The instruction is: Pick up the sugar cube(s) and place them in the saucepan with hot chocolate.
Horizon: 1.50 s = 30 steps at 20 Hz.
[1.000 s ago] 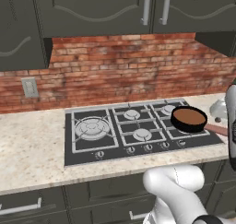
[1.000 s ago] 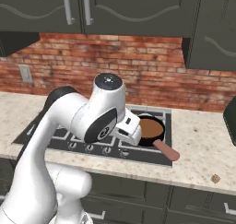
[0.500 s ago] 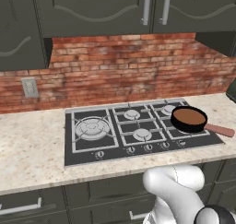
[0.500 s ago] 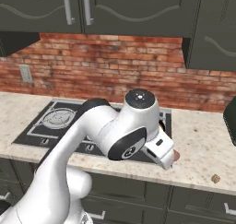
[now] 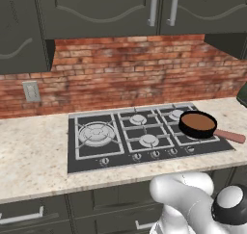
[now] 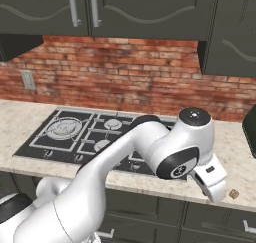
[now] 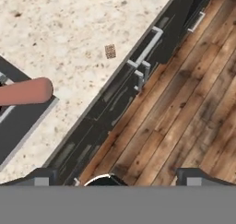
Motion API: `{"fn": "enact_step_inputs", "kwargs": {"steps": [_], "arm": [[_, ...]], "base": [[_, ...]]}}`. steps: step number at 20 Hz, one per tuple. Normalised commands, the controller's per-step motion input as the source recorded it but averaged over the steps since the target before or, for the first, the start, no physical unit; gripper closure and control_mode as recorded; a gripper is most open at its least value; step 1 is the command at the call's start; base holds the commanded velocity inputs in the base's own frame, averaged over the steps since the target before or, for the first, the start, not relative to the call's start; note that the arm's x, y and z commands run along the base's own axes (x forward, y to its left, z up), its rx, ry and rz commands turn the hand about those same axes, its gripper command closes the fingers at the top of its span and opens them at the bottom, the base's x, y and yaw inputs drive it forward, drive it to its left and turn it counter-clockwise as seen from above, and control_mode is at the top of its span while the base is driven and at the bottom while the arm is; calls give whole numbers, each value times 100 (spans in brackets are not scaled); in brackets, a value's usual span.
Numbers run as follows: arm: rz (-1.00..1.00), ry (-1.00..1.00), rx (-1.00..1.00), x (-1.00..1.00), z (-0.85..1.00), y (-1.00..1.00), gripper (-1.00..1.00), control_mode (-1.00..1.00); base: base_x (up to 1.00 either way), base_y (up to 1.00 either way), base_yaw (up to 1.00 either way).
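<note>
The small brown sugar cube [image 7: 109, 51] lies alone on the speckled beige stone desk [image 7: 69, 38], near its front edge and well to the right of the black glass hob [image 5: 144, 134]; in the right base view it shows as a tiny tan block [image 6: 233, 193] just beside the white wrist of the arm. We judge it very light, rigid and brittle at the corners, with a grainy, matte surface that should give fair friction. It is small enough that we would take it across two opposite flat faces, squarely and low. We would also use gentle force, since a skewed pinch could flick it away or crumble it.

The shallow round black saucepan with hot chocolate [image 5: 197, 123] sits on the right front burner, brown liquid level inside, its long reddish-brown handle [image 5: 230, 136] pointing right over the hob edge. The rounded handle end [image 7: 25, 91] also shows in the hand view, apart from the cube. The pan looks stiff and stable, with a wide mouth for dropping the cube in.

Our end effector [image 7: 115, 177] hangs out over the dark wood-plank floor [image 7: 184, 112], past the dark cabinet fronts with their metal pulls. Its two dark fingertips stand wide apart with nothing between them.
</note>
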Motion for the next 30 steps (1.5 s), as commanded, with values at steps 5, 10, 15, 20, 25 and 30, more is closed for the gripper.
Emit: {"fn": "enact_step_inputs", "kwargs": {"steps": [5,10,15,20,25,30], "arm": [[-10,8,2,31,-28,-80,-100,-100],[0,14,7,45,-26,-75,-100,-100],[0,1,11,18,-34,-34,-100,-100],[0,-7,14,15,-30,-24,-100,-100],[0,-1,4,33,-27,-3,-100,-100],[1,0,0,39,-47,-7,-100,-100]], "base": [[0,0,0],[0,0,0],[0,0,0],[0,0,0],[0,0,0],[0,0,0]]}}
